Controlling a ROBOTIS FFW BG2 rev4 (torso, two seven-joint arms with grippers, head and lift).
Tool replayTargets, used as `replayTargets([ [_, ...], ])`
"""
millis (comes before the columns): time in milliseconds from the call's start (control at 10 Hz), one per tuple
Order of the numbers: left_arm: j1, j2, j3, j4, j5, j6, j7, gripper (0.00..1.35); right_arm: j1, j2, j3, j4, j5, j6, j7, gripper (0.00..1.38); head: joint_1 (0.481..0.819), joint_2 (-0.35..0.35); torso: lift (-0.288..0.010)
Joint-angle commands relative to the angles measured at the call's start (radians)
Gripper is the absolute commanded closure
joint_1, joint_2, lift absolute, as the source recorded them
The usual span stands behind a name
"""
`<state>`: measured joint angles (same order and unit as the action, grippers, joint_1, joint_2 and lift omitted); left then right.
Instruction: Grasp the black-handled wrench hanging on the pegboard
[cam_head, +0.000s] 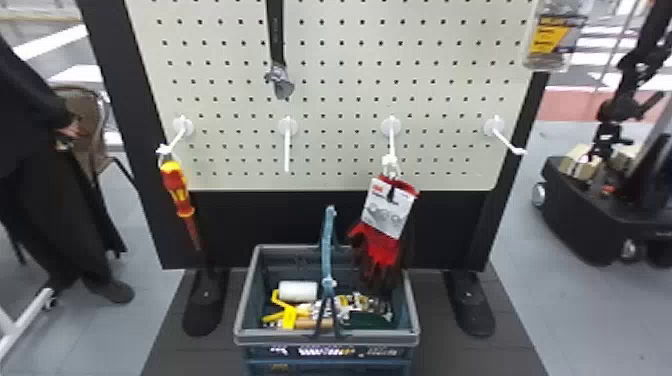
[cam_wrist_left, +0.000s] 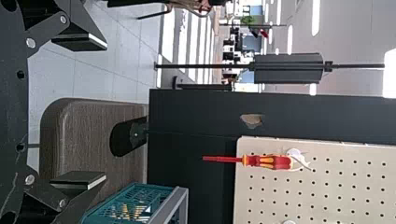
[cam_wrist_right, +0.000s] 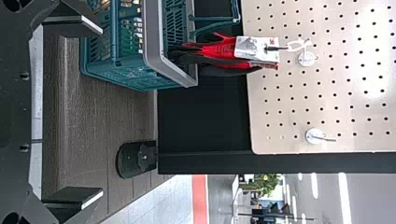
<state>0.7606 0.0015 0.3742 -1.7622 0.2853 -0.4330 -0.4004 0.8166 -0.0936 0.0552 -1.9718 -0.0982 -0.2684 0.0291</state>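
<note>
The black-handled wrench (cam_head: 276, 42) hangs upright near the top middle of the cream pegboard (cam_head: 350, 75), its metal head (cam_head: 280, 84) pointing down. My left gripper (cam_wrist_left: 100, 111) is open and low, well back from the board, facing its left edge where a red and yellow screwdriver (cam_wrist_left: 261, 161) hangs. My right gripper (cam_wrist_right: 98, 111) is also open and low, facing the board's lower right part near red gloves (cam_wrist_right: 219, 52) on a hook. Nothing lies between either pair of fingers.
A teal basket (cam_head: 246, 295) of tools stands on the dark floor base below the board. Screwdriver (cam_head: 179, 195), gloves (cam_head: 382, 225) and two bare white hooks (cam_head: 287, 140) hang in a lower row. A packaged item (cam_head: 552, 35) hangs top right. A black cart (cam_head: 600, 210) stands to the right.
</note>
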Motion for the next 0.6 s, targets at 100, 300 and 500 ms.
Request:
replayTargets([
  [100,-0.002,-0.004,-0.005,-0.001,0.003,0.002,0.0,0.3,0.0,0.0,0.0,0.002,0.0,0.0,0.0,0.1,0.549,0.0,-0.1],
  [300,-0.002,-0.004,-0.005,-0.004,0.003,0.004,0.0,0.3,0.0,0.0,0.0,0.002,0.0,0.002,0.0,0.1,0.549,0.0,-0.1],
  [500,-0.002,-0.004,-0.009,-0.011,0.003,0.019,0.0,0.3,0.0,0.0,0.0,0.002,-0.002,0.002,0.0,0.1,0.549,0.0,-0.1],
])
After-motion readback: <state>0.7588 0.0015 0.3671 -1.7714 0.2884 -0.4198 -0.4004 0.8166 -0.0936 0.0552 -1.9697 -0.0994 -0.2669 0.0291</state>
